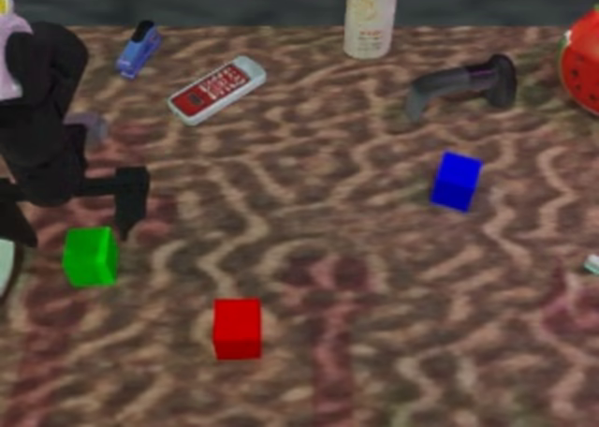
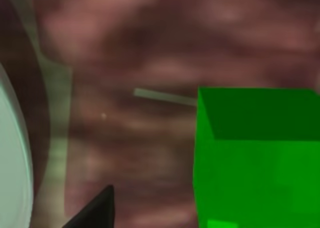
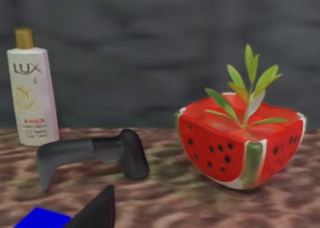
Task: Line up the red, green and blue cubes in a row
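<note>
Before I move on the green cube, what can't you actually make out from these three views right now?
- Left gripper: open in the top view, but the left wrist view shows one fingertip.
- Right gripper: outside the top view; the right wrist view shows one fingertip.
- Green cube: cut off by the left wrist view's edge.
- Blue cube: only a corner shows in the right wrist view.

Bright green cube (image 1: 90,257), bright red cube (image 1: 236,328), deep blue cube (image 1: 456,181); brown-and-tan mottled tabletop (image 1: 356,287); red-and-white flat remote (image 1: 216,90); watermelon-patterned red planter (image 3: 239,140) with black seeds; white bottle (image 3: 32,95), gold cap.
</note>
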`<move>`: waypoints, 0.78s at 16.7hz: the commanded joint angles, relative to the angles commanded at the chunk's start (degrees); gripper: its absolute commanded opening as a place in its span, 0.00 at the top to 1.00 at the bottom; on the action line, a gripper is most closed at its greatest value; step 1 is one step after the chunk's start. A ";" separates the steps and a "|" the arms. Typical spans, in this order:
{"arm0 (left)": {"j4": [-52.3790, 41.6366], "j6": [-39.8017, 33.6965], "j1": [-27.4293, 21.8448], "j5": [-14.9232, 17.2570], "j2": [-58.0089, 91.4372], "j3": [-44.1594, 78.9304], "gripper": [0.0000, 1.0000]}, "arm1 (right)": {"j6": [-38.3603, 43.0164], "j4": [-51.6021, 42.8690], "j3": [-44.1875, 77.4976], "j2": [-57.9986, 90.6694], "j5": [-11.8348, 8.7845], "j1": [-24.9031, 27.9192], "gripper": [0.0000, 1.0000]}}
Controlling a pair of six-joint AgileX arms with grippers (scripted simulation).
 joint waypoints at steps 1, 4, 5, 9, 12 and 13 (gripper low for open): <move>2.64 0.05 0.02 0.00 1.28 -1.18 0.00 | 0.00 0.00 0.00 0.00 0.00 0.00 0.00; 9.74 0.19 0.11 0.03 4.85 -4.51 0.00 | 0.00 0.00 0.00 0.00 0.00 0.00 0.00; 11.09 0.22 0.12 0.04 5.67 -5.22 0.00 | 0.00 0.00 0.00 0.00 0.00 0.00 0.00; 11.98 0.24 0.14 0.04 6.27 -5.71 0.00 | 0.00 0.00 0.00 0.00 0.00 0.00 0.00; 11.98 0.24 0.14 0.04 6.27 -5.71 0.15 | 0.00 0.00 0.00 0.00 0.00 0.00 0.00; 11.98 0.24 0.14 0.04 6.27 -5.71 0.23 | 0.00 0.00 0.00 0.00 0.00 0.00 0.00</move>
